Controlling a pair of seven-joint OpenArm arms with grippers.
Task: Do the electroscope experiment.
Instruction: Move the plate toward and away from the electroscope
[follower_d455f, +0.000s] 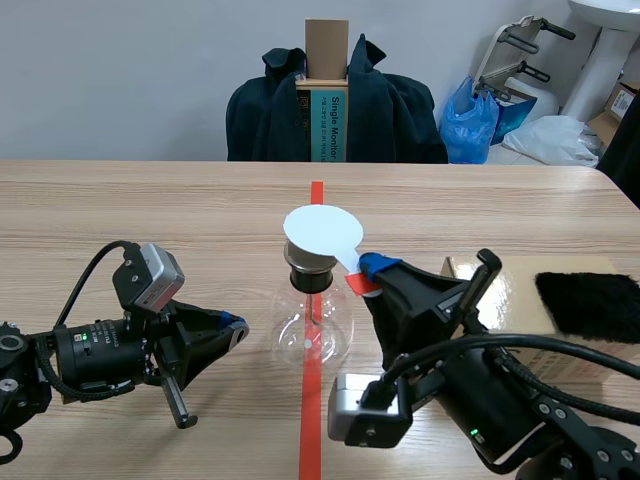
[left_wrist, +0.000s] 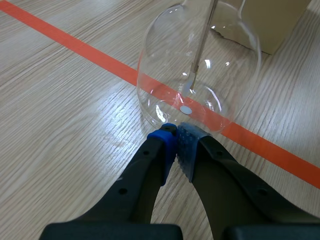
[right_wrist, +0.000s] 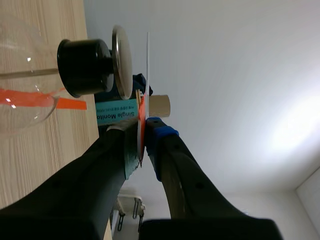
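Observation:
The electroscope, a round glass flask (follower_d455f: 312, 330) with a black stopper (right_wrist: 85, 67) and a metal top plate (right_wrist: 121, 62), stands on the red tape line at mid-table. A white disc (follower_d455f: 322, 230) hovers just over the top plate, close to it without clearly touching. My right gripper (follower_d455f: 362, 272) is shut on the disc's orange-red handle (right_wrist: 142, 117), as seen in the right wrist view, where the gripper (right_wrist: 142, 132) pinches it. My left gripper (follower_d455f: 235, 332) lies low on the table left of the flask. Its fingers are shut on nothing, tips (left_wrist: 176, 131) a little short of the flask's (left_wrist: 200, 65) glass base.
A flat cardboard box (follower_d455f: 510, 290) with a black cloth (follower_d455f: 590, 305) on it lies at the right, behind my right arm. Beyond the far table edge stands a chair draped with a dark jacket (follower_d455f: 390, 115), and a blue bag (follower_d455f: 470, 120).

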